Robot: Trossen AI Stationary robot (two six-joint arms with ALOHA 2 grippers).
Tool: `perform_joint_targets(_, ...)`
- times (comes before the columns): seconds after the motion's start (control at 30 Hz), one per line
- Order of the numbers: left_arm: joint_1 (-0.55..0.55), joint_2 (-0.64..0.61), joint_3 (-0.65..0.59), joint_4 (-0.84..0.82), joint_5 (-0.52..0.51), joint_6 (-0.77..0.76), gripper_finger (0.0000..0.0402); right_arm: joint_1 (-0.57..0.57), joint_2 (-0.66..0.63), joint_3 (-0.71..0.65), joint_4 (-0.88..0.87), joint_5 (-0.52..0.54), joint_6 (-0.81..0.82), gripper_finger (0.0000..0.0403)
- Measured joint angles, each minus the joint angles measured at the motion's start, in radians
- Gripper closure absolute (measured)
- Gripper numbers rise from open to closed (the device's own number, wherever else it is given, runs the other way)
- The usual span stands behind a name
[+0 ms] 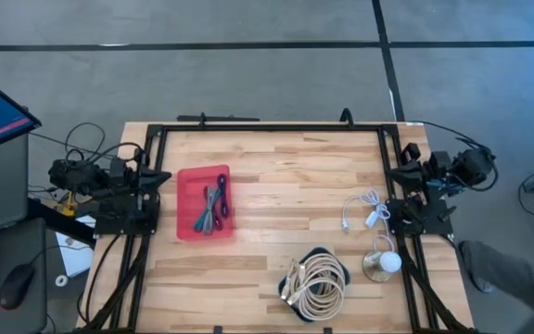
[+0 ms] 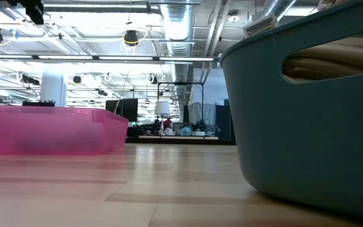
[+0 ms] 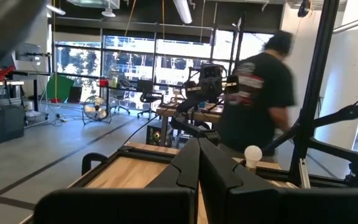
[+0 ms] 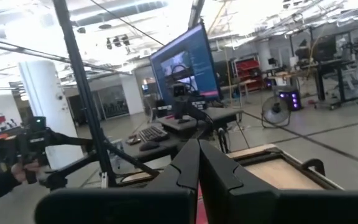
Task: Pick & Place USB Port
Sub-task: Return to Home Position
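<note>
A white USB cable (image 1: 364, 211) lies loosely curled on the wooden table, toward its right side. The pink tray (image 1: 202, 202) sits left of centre with several coloured cables (image 1: 214, 206) in it; in the low view the pink tray (image 2: 43, 129) fills the left. My left gripper (image 1: 160, 176) waits at the table's left edge, fingers shut (image 3: 199, 144). My right gripper (image 1: 392, 173) waits at the right edge, fingers shut (image 4: 199, 147). Neither touches anything.
A teal basket (image 1: 315, 283) (image 2: 307, 126) with coiled beige cables stands near the table's near edge. A small lamp with a white bulb (image 1: 385, 263) (image 3: 252, 153) is beside it. A person (image 3: 257, 93) stands beyond the table's right side; a trouser leg shows there too.
</note>
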Motion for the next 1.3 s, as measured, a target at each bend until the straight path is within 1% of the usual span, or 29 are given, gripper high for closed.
perform_joint_targets(0.23, 0.0, 0.0, -0.002, 0.001, 0.0, 0.007, 0.0398, 0.0, 0.0, 0.001, -0.029, 0.002, -0.009, 0.0403)
perform_joint_targets(0.33, 0.0, 0.0, -0.03, 0.003, 0.0, 0.003, 0.0398, 0.001, 0.0, -0.008, -0.015, 0.002, -0.007, 0.0403)
perform_joint_targets(0.47, 0.0, -0.001, -0.097, 0.031, 0.0, -0.043, 0.0398, 0.001, -0.001, -0.086, 0.059, 0.002, -0.011, 0.0403)
perform_joint_targets(0.67, 0.0, -0.001, -0.188, 0.121, 0.0, -0.047, 0.0398, 0.001, -0.001, -0.232, 0.2, 0.001, 0.004, 0.0403)
perform_joint_targets(0.77, 0.0, -0.001, -0.227, 0.131, 0.014, -0.047, 0.0398, 0.001, -0.001, -0.278, 0.245, -0.016, 0.004, 0.0403)
perform_joint_targets(0.87, 0.0, -0.001, -0.275, 0.134, 0.033, -0.046, 0.0398, 0.001, -0.001, -0.322, 0.242, -0.053, 0.008, 0.0403)
perform_joint_targets(0.93, 0.0, -0.001, -0.309, 0.137, 0.034, -0.046, 0.0398, 0.001, -0.001, -0.353, 0.252, -0.059, 0.007, 0.0403)
perform_joint_targets(1.07, 0.0, -0.001, -0.389, 0.217, 0.034, -0.05, 0.0398, 0.001, -0.001, -0.411, 0.261, -0.066, 0.02, 0.0403)
perform_joint_targets(1.17, 0.0, -0.001, -0.437, 0.277, 0.033, -0.05, 0.0398, 0.001, -0.002, -0.457, 0.304, -0.073, 0.016, 0.0403)
perform_joint_targets(1.3, 0.0, 0.011, -0.436, 0.278, 0.046, -0.033, 0.0398, 0.001, -0.002, -0.502, 0.323, -0.079, 0.015, 0.0403)
